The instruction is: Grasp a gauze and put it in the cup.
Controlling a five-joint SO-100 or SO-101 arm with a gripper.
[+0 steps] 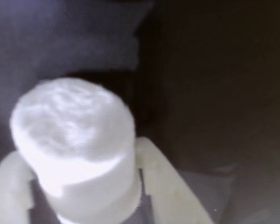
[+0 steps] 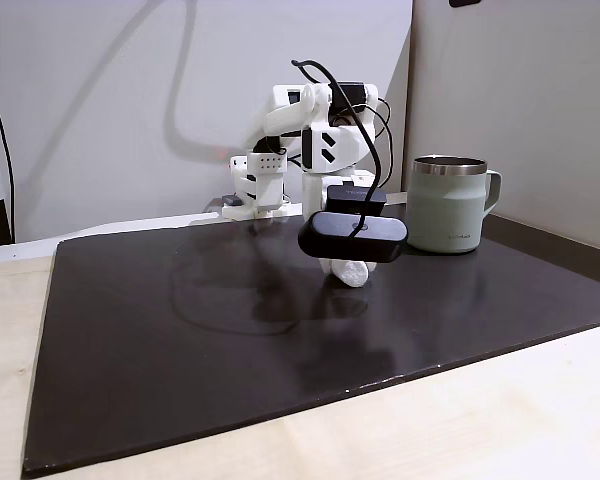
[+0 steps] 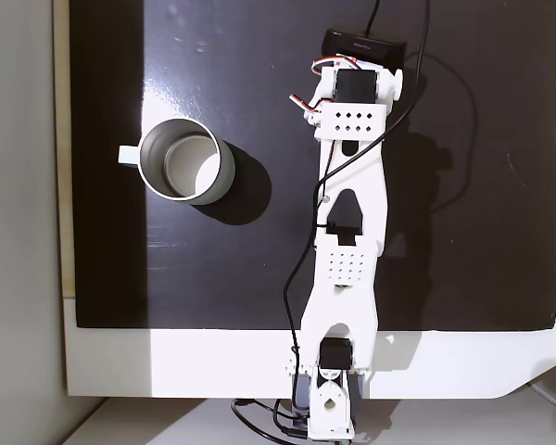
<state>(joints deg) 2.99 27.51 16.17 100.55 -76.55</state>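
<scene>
Gauze: the gauze [image 1: 74,149] is standing upright between my two pale fingers [image 1: 165,184] in the wrist view, its round fluffy end facing the camera. In a fixed view a bit of white [image 2: 352,272] is peeking out under the black camera body, low over the dark mat; I am taking that for the roll or a fingertip, and cannot tell which.

Hand: my hand [image 1: 84,205] is clenching on the gauze, one finger pressing each side of the roll. I am gripping it low on its body, which I judge is keeping the soft fabric from tipping out.

Height: I cannot tell whether the roll is touching the mat [image 2: 180,330] or hanging just above it.

Cup: the cup [image 2: 448,205] is standing upright on the mat, well apart from my hand, handle pointing to my left. In another fixed view its open mouth [image 3: 181,159] is looking empty.

Arm: I am stretching far out over the counter [image 3: 213,357], the camera [image 3: 363,42] riding at my wrist.

Next: I am judging that the roll needs lifting above the steel rim before I swing across, or I risk knocking the cup.
</scene>
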